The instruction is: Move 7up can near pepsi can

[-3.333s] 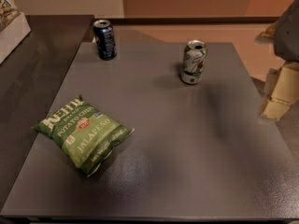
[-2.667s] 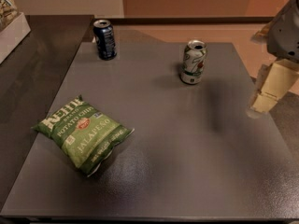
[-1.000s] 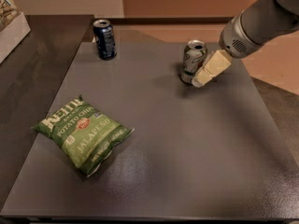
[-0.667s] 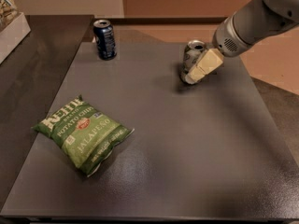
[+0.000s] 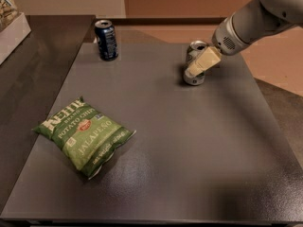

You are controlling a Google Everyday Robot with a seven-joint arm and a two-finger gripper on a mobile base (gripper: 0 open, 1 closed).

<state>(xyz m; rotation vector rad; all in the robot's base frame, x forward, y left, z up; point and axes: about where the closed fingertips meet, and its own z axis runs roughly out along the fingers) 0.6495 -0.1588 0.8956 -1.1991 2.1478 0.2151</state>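
The 7up can (image 5: 195,48), silvery-white with a silver top, stands upright at the back right of the dark grey table (image 5: 199,155). My gripper (image 5: 198,65) comes in from the upper right on a white arm and lies right at the can, its cream tip crossing the can's front side. The pepsi can (image 5: 106,39), dark navy with a silver top, stands upright at the back left of the table, well apart from the 7up can.
A green bag of jalapeño potato chips (image 5: 84,135) lies at the front left of the table. A darker counter (image 5: 33,70) adjoins on the left, with a white box (image 5: 10,22) at its far corner. The table's right edge drops to the floor.
My gripper has come in from the right edge of the table and moved left and back up to the 7up can. Both cans and the chip bag have stayed put.
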